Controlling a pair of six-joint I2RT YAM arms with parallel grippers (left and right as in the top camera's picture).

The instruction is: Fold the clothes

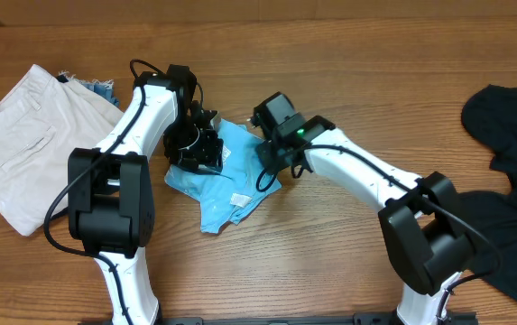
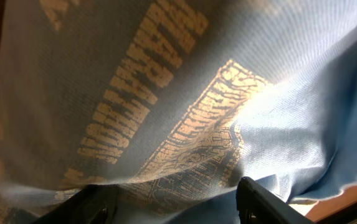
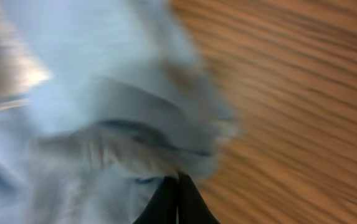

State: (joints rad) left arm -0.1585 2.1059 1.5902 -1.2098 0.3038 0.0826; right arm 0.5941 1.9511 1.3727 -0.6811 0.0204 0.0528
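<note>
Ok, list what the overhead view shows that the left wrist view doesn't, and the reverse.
Only overhead: both arms, the right hand at the crumpled light blue T-shirt, beige trousers at the left of the table, and a black T-shirt at its right.
Only left wrist: the shirt's lettering close up, reading backwards, and the two fingers standing apart at the bottom edge.
Both: the light blue cloth, the left hand and the wooden table.
</note>
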